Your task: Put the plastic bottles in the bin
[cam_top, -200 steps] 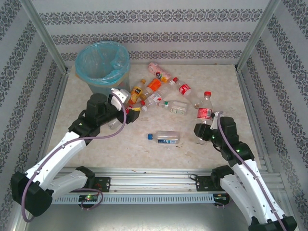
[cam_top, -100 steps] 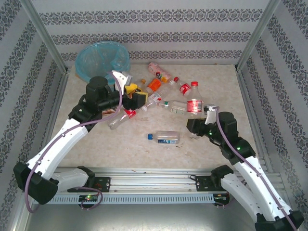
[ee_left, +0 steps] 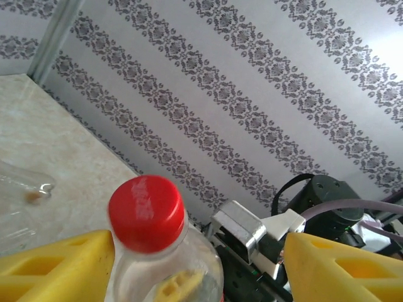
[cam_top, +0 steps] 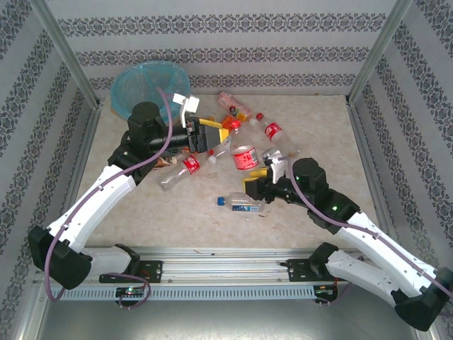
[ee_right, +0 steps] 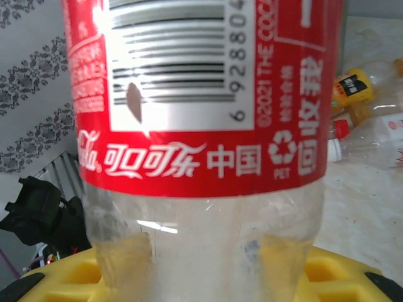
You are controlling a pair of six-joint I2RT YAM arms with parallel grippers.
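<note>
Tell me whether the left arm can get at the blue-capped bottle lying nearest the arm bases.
Probably not yet: the right tool, gripping a red-labelled bottle, hangs right beside the blue-capped bottle, and the left tool straddles a red-capped bottle.

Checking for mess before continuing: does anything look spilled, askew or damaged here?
Nothing looks spilled or broken. The small clear plastic bottles lie tumbled on their sides near the round bag-lined bin, and the right gripper holds a red-labelled clear bottle tilted, not upright.

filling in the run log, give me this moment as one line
left gripper: open, astride red-capped bottle | right gripper: shut on red-label bottle | bin: back left corner
</note>
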